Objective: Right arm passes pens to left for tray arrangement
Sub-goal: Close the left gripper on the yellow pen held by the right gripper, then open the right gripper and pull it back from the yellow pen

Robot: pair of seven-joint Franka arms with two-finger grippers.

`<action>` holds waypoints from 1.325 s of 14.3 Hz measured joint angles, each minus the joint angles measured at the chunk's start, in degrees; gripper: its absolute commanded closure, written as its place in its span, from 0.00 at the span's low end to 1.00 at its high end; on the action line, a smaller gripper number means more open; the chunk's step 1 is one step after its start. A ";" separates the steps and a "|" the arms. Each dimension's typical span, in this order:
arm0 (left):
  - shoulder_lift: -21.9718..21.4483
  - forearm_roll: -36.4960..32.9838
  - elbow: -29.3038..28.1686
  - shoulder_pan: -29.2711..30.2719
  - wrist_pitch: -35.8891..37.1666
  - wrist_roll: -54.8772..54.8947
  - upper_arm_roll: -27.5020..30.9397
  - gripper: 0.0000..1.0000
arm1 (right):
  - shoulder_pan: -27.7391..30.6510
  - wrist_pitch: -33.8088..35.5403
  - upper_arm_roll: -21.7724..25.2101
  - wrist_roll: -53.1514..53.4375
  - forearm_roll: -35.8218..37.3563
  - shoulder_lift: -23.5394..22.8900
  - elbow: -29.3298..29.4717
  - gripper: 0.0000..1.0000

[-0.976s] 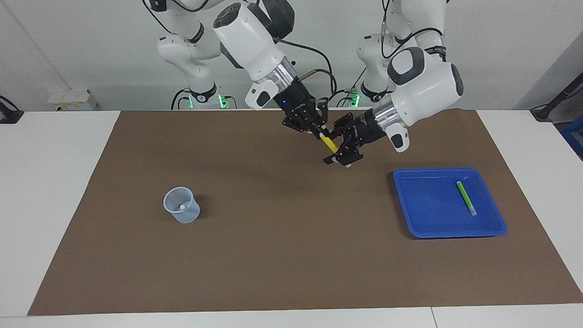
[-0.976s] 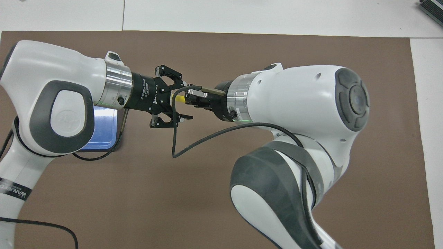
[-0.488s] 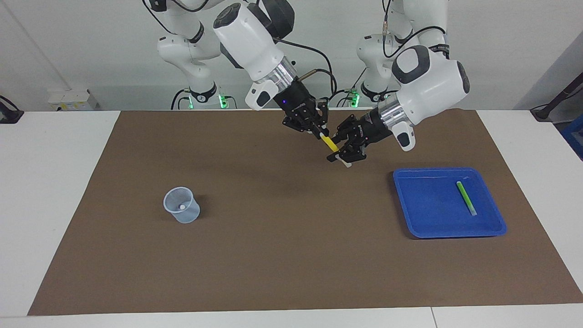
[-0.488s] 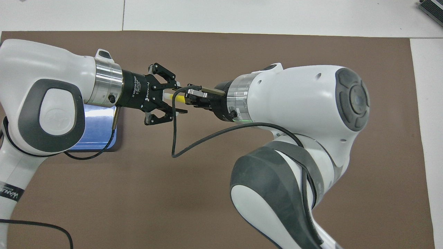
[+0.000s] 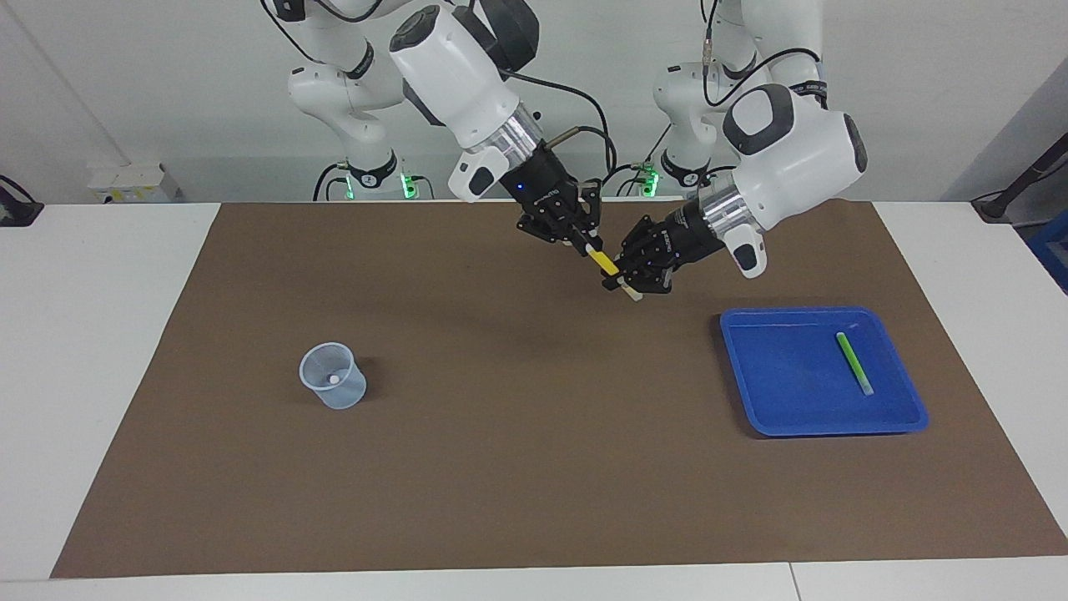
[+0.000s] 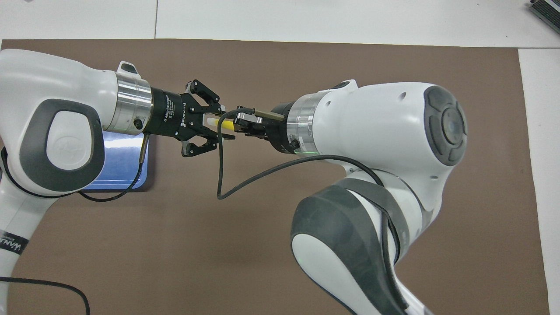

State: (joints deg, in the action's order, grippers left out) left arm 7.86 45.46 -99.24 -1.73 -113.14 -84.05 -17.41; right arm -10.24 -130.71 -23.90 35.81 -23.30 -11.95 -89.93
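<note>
A yellow pen [image 5: 602, 261] [image 6: 227, 124] hangs slanted in the air over the brown mat, between the two grippers. My right gripper [image 5: 584, 242] [image 6: 238, 124] is shut on its upper end. My left gripper [image 5: 632, 280] [image 6: 216, 127] has its fingers shut on the pen's lower part, and the whitish tip [image 5: 633, 294] pokes out below. The blue tray [image 5: 822, 310] [image 6: 118, 166] lies at the left arm's end of the table. A green pen [image 5: 853, 363] lies inside the tray near one side. In the overhead view the left arm covers most of the tray.
A small translucent cup [image 5: 334, 386] with a little white thing in it stands on the mat toward the right arm's end. The brown mat [image 5: 517, 467] covers most of the white table. A black cable [image 6: 218, 175] loops from the right wrist.
My left gripper drew back along the yellow pen toward its whitish end and closed its fingers on it. The right gripper kept still, holding the pen.
</note>
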 measured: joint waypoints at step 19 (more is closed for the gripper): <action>-2.13 -11.46 -4.34 4.54 3.82 28.13 0.67 1.00 | 0.70 0.03 0.31 0.00 -0.10 -0.11 0.10 0.00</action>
State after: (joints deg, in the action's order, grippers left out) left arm 5.73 34.00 -103.58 2.81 -109.32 -55.92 -16.73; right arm -9.54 -130.67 -23.59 35.81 -23.40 -12.07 -89.82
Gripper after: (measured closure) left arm 0.815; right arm 0.000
